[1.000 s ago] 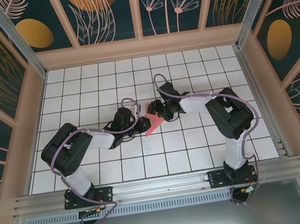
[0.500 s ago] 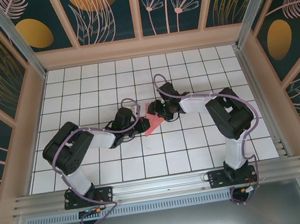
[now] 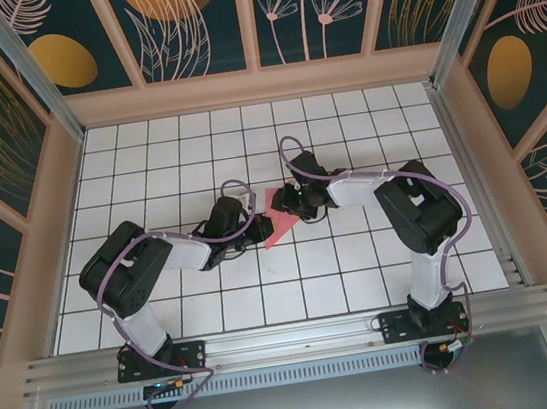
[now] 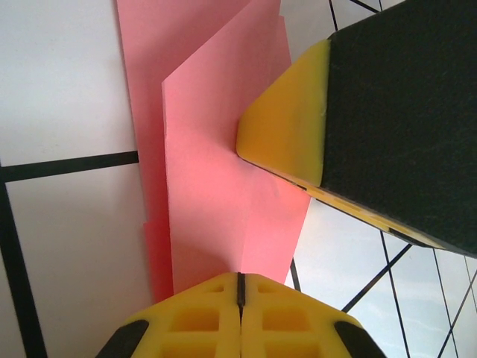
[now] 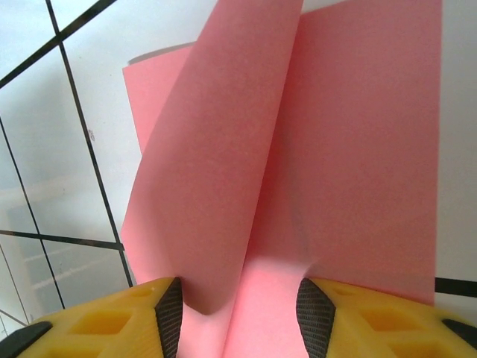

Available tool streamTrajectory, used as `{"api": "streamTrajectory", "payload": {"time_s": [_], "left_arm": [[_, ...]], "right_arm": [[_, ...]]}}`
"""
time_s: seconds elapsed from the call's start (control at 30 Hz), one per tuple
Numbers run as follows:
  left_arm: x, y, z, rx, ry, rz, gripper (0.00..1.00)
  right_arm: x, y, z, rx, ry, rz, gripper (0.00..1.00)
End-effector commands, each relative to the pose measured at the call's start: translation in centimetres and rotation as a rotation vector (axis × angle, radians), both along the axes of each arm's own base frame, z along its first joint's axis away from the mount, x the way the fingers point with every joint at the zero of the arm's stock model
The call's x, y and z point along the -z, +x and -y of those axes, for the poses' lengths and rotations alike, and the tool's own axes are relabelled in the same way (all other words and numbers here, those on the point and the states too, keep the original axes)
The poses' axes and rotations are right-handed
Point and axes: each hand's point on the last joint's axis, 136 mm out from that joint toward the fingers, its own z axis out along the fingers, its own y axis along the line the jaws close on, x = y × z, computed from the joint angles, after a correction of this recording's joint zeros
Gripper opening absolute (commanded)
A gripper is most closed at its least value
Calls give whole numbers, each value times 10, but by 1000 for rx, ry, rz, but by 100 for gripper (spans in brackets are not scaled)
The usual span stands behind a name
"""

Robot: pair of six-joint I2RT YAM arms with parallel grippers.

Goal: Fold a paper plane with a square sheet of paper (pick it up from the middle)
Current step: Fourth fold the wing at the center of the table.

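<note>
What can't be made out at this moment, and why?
Top external: the pink paper is small and partly under the left gripper and right gripper; its folds are unreadable.
Left wrist: whether the shut left gripper pinches or only presses the paper; its pads hide the contact.
Right wrist: the paper's far end is cut off by the top edge.

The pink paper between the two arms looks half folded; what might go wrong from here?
1. The left tool seems to pinch only the edge of the pink paper; a tug could tear it or slip it free.
2. A flap stands curled up inside the right tool, whose fingers are apart; closing there may crease it crooked.
</note>
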Motion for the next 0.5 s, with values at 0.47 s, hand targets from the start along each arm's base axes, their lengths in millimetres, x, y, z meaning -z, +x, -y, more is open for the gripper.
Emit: {"api": "streamTrajectory", "payload": {"time_s": [0.47], "left_arm": [[-28,19,2,-20,27,61,13]], "right_arm": [[90,-40,45,21,-264,-203,49]]}}
